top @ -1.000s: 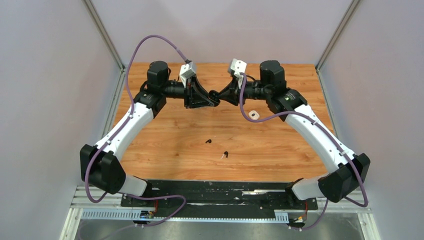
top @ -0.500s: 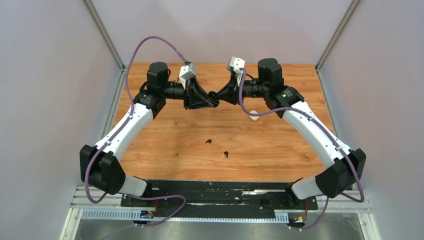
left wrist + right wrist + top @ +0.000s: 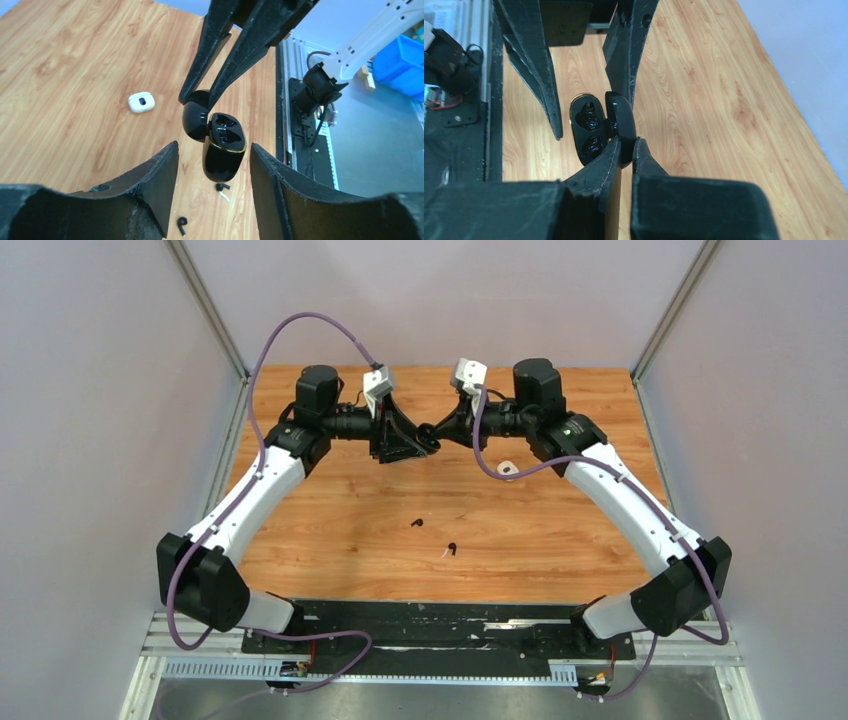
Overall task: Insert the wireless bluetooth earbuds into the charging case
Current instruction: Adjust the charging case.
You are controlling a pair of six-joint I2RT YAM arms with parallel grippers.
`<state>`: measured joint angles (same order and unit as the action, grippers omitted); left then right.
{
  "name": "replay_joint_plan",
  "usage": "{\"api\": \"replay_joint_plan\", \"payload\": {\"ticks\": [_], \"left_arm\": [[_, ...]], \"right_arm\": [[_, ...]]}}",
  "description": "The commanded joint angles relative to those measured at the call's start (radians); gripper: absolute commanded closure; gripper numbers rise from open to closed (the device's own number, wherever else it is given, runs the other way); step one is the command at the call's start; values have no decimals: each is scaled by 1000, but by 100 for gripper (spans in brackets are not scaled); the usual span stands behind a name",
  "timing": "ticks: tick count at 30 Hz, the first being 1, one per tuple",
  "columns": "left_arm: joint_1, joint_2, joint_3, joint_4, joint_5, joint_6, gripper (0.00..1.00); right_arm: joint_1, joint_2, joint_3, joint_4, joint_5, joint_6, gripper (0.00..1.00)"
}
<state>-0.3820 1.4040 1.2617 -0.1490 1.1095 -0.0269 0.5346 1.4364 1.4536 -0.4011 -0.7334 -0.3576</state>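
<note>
Wooden desk carries the earbuds toward its near side, well apart from the raised, open charging case. Right pincer clamps the case lid (left pincer stands spread around the body). Earbuds look light and slippery: pinch each gently across its stem.

Overhead wide; opposed wrist close-ups share the case
</note>
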Motion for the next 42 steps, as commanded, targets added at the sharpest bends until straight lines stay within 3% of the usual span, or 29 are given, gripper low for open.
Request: {"api": "replay_joint_plan", "payload": {"ticks": [1, 4, 8, 14, 21, 30, 42], "left_arm": [[-3, -54, 94, -192, -77, 138, 36], [-2, -78, 140, -300, -96, 219, 28], [-1, -88, 189, -355, -114, 244, 27], [-3, -36, 225, -333, -138, 231, 38], [-9, 10, 236, -293, -157, 178, 43], [-27, 43, 263, -365, -146, 220, 45], [-41, 68, 276, -380, -169, 239, 56]], "right_arm": [[8, -39, 14, -41, 36, -164, 100], [16, -43, 13, -81, 51, -263, 100], [39, -45, 15, -122, 73, -360, 100], [87, -40, 29, -151, 113, -435, 100], [103, -22, 66, -151, 134, -420, 100], [122, -6, 94, -151, 182, -439, 100], [143, 10, 114, -143, 218, -436, 100]]}}
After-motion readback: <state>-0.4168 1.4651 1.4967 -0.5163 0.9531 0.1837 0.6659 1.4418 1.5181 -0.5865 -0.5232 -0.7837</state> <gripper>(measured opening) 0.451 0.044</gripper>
